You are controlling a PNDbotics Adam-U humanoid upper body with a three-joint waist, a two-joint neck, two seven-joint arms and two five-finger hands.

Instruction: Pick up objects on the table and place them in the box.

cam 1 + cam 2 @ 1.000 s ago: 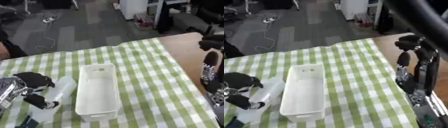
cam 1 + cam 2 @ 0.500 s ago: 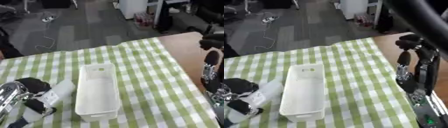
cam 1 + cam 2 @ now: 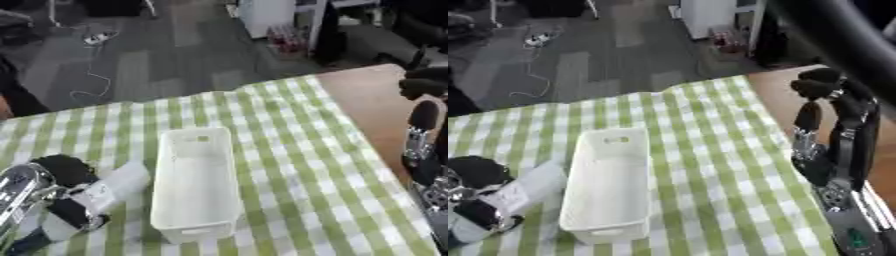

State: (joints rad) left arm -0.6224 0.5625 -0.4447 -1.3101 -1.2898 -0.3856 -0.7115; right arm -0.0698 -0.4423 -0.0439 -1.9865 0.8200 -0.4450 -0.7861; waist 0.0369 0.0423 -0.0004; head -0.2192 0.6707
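Since 1 s ago our left hand [image 3: 66, 200] has gripped the bottle [image 3: 101, 192], fingers curled around it. Its long axis points up-right toward the box [image 3: 194, 185], just beside. Right hand [image 3: 833, 130] idles, fingers relaxed.

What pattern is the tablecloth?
Green and white checked tablecloth, clearest in the left eye view.

Wooden table [image 3: 367, 100] under green-checked cloth [image 3: 289, 150], white box [image 3: 194, 180] on it.
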